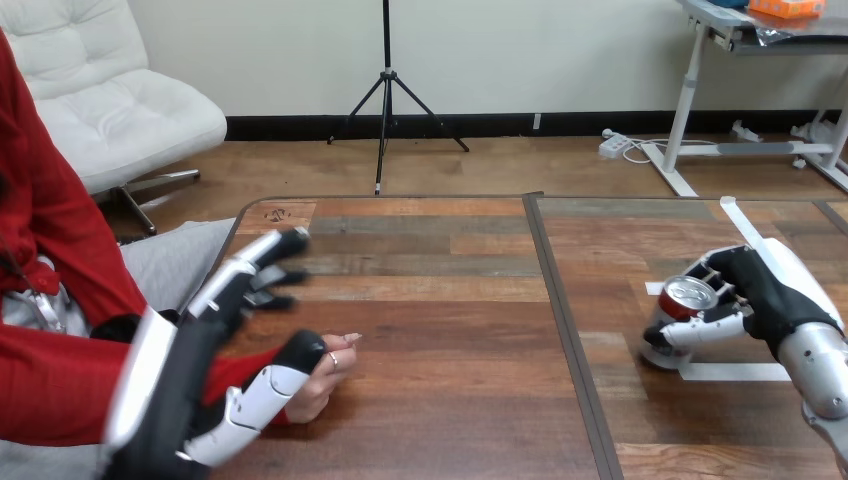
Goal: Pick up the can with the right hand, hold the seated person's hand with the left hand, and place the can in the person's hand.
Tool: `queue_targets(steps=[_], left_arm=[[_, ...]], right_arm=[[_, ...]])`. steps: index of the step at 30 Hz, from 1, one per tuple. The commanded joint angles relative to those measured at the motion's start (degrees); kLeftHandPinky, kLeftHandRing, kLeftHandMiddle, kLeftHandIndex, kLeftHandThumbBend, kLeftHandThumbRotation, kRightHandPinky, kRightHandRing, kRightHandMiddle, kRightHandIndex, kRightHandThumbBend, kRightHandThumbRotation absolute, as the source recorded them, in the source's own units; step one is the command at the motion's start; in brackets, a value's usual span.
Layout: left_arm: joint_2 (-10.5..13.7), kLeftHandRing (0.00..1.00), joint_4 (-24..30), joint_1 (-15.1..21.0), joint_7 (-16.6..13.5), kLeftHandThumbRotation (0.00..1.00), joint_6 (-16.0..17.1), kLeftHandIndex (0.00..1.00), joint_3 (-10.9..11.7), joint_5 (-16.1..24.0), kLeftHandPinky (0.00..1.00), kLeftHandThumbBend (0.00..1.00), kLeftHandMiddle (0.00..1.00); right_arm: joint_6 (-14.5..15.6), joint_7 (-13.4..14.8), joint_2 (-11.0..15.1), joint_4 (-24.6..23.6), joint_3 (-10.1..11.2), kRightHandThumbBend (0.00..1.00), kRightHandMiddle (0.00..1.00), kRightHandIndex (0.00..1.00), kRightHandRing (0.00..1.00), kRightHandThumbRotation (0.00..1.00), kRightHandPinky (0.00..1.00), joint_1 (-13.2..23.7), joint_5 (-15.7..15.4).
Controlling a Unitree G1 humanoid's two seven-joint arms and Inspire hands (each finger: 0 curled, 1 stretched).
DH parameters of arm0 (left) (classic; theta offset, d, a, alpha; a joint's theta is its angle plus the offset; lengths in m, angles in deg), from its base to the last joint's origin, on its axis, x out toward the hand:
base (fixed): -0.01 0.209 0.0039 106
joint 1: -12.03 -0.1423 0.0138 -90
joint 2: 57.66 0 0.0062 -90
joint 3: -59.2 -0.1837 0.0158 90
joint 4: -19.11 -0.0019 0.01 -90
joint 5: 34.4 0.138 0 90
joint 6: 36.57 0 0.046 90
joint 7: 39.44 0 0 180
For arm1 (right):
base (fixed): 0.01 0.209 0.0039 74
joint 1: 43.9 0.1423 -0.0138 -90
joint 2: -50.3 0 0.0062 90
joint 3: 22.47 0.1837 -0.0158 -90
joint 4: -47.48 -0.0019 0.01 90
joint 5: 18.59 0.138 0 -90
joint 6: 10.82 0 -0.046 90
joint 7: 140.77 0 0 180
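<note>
The can (678,322) is at the right of the wooden surface (450,330), towards the near side, just beside strips of white tape (735,372). It is a red can with a silver top and base, and its top leans slightly to the right. The right robot hand (770,295) has its fingers and thumb curled round it. At the near left, the left robot hand (190,370) is spread with straight fingers, and its thumb is in the air, overlapping in view the person's hand (322,378), which rests on the surface.
</note>
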Motion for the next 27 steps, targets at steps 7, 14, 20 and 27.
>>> queue_targets(steps=[7,14,20,27], left_arm=[[3.86,0.89,12.08,2.92,-0.13,0.55,-6.36,0.87,5.05,7.06,0.74,1.00,0.91],[4.76,0.91,13.63,3.67,-0.57,0.51,-7.42,0.91,6.01,10.15,0.75,1.00,0.93],[5.58,0.92,13.59,4.98,-2.05,0.51,-7.23,0.92,6.63,15.01,0.76,1.00,0.94],[6.81,0.89,12.76,6.17,-3.02,0.51,-7.55,0.92,6.91,20.05,0.73,1.00,0.93]], right_arm=[[-3.09,0.25,2.35,-5.83,1.06,0.85,0.43,0.45,0.39,0.00,0.37,2.43,1.12],[-2.19,-0.32,2.13,-6.84,1.36,0.85,0.43,0.45,0.39,0.00,0.37,2.50,1.54],[-2.47,-0.47,1.95,-7.59,1.34,0.84,0.44,0.45,0.40,0.00,0.37,2.45,1.79],[-2.60,-1.04,1.59,-8.09,1.61,0.84,0.43,0.45,0.39,0.00,0.36,2.49,2.53]])
